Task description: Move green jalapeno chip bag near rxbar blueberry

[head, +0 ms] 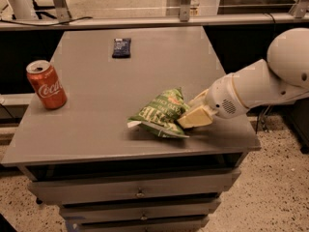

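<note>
Cream two-finger gripper [189, 111] pinching the right end of the crinkly green jalapeno chip bag [159, 112], 5 o'clock on the grey table [106, 129]. Small flat navy rxbar blueberry [121, 47] at 12, well apart. Red cola can [47, 84] at 9.

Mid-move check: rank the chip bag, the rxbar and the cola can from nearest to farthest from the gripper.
1. green jalapeno chip bag, held in the gripper, front right of the table.
2. rxbar blueberry, far centre, and red cola can, left edge: too close to call.
</note>
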Action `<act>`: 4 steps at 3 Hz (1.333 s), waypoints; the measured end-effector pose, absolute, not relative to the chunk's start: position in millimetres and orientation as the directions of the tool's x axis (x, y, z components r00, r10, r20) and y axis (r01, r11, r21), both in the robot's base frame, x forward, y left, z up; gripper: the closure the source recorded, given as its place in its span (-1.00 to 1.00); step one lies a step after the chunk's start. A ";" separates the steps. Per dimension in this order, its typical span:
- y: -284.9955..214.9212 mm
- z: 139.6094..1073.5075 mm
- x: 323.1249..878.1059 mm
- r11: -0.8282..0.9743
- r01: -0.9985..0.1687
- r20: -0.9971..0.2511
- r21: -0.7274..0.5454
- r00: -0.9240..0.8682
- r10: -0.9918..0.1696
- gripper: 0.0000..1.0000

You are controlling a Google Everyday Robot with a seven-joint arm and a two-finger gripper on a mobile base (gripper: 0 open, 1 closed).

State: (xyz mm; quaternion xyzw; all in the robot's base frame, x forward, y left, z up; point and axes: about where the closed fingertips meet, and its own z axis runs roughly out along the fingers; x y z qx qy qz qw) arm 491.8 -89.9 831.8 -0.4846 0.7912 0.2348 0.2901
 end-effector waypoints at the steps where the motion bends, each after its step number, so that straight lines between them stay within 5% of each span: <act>1: -100.1 851.0 506.8 0.447 -0.893 -0.696 0.052 -0.353 -0.625 1.00; 4: -113.0 891.6 530.2 0.500 -0.866 -0.734 -0.021 -0.326 -0.596 1.00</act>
